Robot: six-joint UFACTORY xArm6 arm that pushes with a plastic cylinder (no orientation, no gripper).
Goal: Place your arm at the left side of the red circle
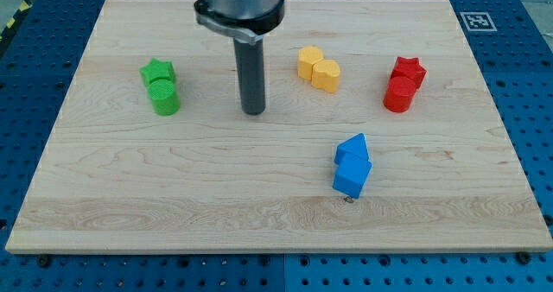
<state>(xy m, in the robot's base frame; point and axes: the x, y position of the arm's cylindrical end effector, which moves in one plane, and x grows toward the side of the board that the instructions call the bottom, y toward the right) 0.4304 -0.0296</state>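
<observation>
Standing mid-board, my tip (253, 112) touches nothing | bare wood toward red circle (397, 96), well right | yellow blocks (319, 68) between, higher.

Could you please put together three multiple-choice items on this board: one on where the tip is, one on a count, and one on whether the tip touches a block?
1. My tip stands between which blocks?
A. green and yellow
B. red and blue
C. yellow and red

2. How many blocks are on the wooden board?
A. six
B. eight
C. ten

3. What is the tip touching?
A. the red circle
B. the green circle
C. no block

Answers:
1. A: the green circle lies toward the view's left of the tip, the yellow blocks toward its right.
2. B: four colours, two each.
3. C: bare wood surrounds the tip; the red circle sits far toward the view's right.
</observation>
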